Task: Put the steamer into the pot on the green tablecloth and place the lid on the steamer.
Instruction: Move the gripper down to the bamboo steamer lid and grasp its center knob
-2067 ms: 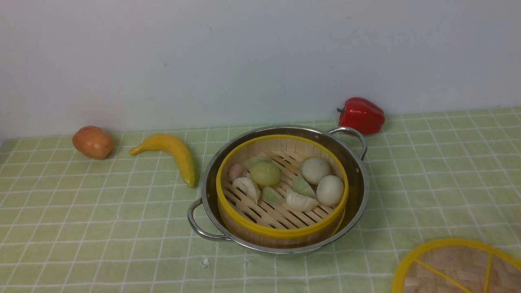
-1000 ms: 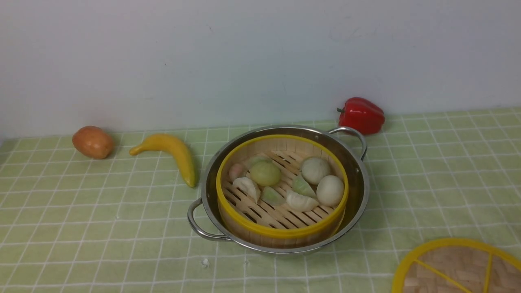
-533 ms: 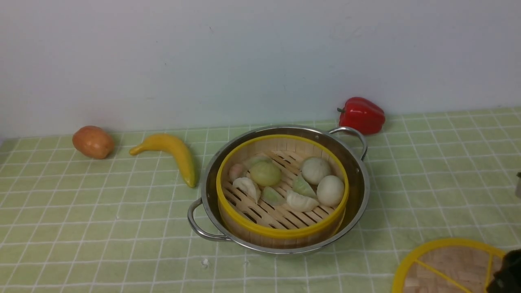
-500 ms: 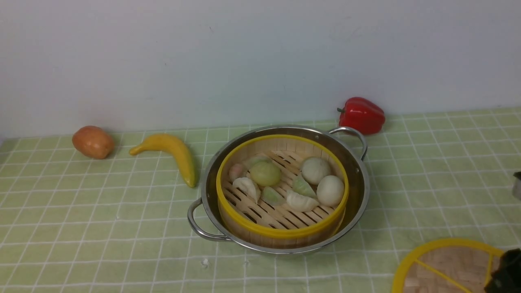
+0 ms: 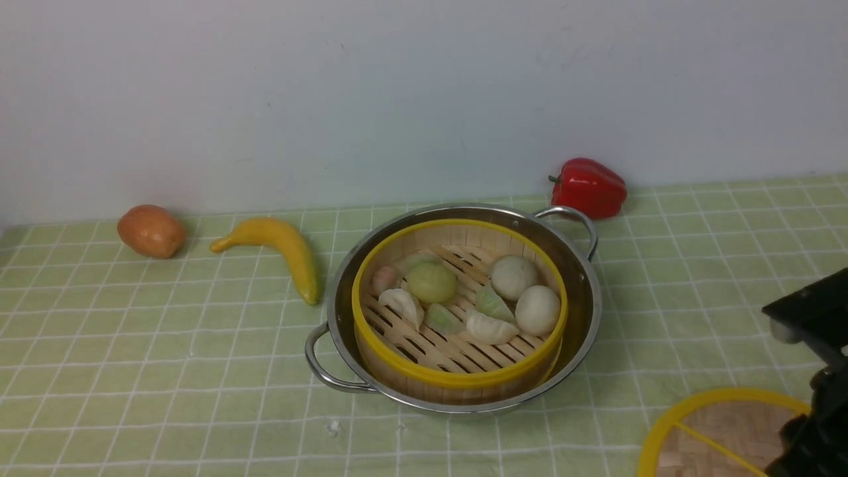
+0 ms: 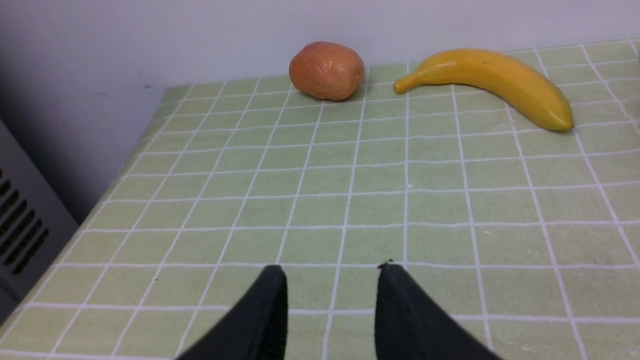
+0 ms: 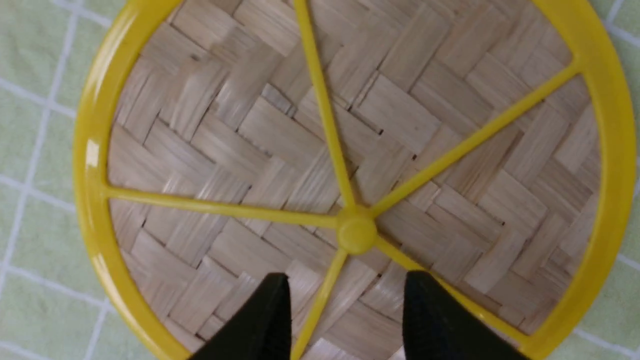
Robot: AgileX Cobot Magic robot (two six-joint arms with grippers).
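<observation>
The steel pot (image 5: 339,301) stands mid-table on the green tablecloth (image 5: 165,344). Inside it sits the steamer (image 5: 457,379), upright, with toy dumplings on its slatted floor. The lid (image 5: 715,434) lies flat on the cloth at the near right, partly cut off by the frame. My right arm (image 5: 811,318) reaches over it. In the right wrist view the right gripper (image 7: 348,279) hovers open above the lid (image 7: 260,130), its fingers either side of a yellow spoke, close to the central knob (image 7: 356,233). My left gripper (image 6: 333,272) is open over bare cloth with nothing between its fingers.
A potato (image 5: 151,230) and a banana (image 5: 278,252) lie at the back left, the banana close to the pot. A red pepper (image 5: 588,187) sits behind the pot by the wall. The table's left edge (image 6: 120,175) shows in the left wrist view.
My right arm has come into the front view from the right edge and now hangs over the lid. Pot, steamer and lid have not moved.
</observation>
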